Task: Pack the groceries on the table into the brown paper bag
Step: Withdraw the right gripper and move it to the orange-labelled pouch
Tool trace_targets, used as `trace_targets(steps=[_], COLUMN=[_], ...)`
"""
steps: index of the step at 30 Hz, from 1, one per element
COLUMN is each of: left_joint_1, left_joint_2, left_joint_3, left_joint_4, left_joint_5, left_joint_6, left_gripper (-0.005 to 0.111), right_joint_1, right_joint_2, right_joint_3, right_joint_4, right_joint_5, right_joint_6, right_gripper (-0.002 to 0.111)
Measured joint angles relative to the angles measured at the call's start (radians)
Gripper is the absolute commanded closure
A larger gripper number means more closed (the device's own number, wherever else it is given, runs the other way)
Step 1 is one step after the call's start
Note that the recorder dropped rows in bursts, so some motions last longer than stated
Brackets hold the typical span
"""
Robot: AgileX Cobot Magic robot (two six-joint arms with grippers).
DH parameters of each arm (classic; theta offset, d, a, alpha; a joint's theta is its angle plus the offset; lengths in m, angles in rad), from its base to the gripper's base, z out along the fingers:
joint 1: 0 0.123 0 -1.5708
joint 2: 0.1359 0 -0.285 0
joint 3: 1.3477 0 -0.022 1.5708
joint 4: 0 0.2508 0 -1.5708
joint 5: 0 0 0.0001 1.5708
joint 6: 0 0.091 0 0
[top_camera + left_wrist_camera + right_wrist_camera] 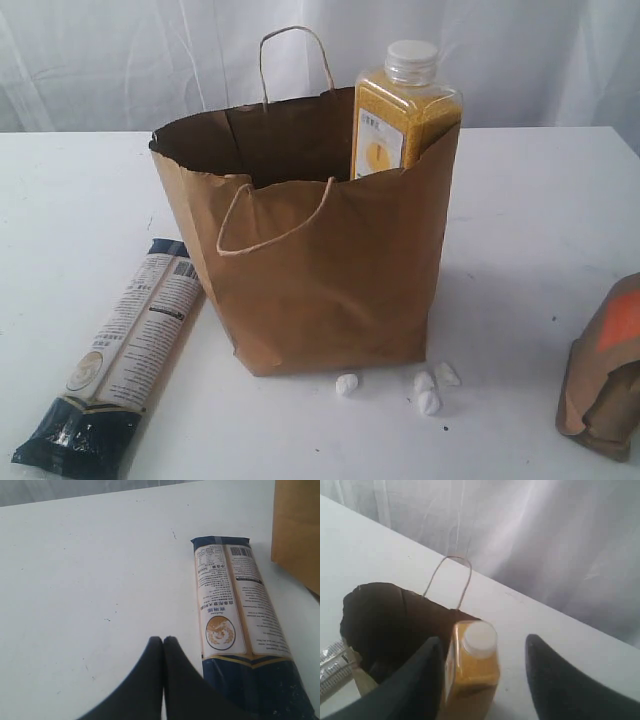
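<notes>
The brown paper bag (320, 260) stands upright mid-table, mouth open. The yellow-grain bottle (402, 115) with its white cap stands in the bag's right corner, top half above the rim. My right gripper (482, 647) hangs open above it, the bottle (472, 667) between the spread fingers, untouched. The long navy-cream packet (120, 355) lies flat left of the bag. My left gripper (163, 641) is shut and empty over the table, beside the packet (240, 630). The brown pouch with orange label (605, 370) sits at the right edge. Jar, can and carton are out of view.
Several small white pebbles (425, 385) lie on the white table (520, 230) just in front of the bag. A white curtain (150, 60) hangs behind the table. The bag's wall (297, 530) stands close to the packet's far end.
</notes>
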Motion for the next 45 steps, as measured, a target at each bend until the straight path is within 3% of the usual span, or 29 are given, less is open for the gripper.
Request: trace_targets(steps=[9, 13, 21, 32, 45], left_joint_1=[0.0, 0.0, 0.0, 0.0, 0.0], left_joint_2=[0.0, 0.0, 0.0, 0.0, 0.0], left_joint_3=[0.0, 0.0, 0.0, 0.0, 0.0], left_joint_4=[0.0, 0.0, 0.0, 0.0, 0.0], left_joint_5=[0.0, 0.0, 0.0, 0.0, 0.0], left_joint_6=[0.0, 0.0, 0.0, 0.0, 0.0], left_gripper=[0.107, 0.107, 0.107, 0.107, 0.107], right_joint_1=[0.0, 0.0, -0.033, -0.177, -0.371], right_joint_2=[-0.287, -0.298, -0.302, -0.31, -0.109], right_joint_3=[0.249, 0.393, 0.611, 0.774, 0.845], right_joint_4=[-0.147, -0.175, -0.243, -0.186, -0.093], right_joint_5=[0.198, 0.204, 0.202, 0.196, -0.068], right_joint_6=[0.346, 0.496, 0.807, 0.909, 0.924], right_gripper=[0.059, 0.047, 0.046, 0.046, 0.046])
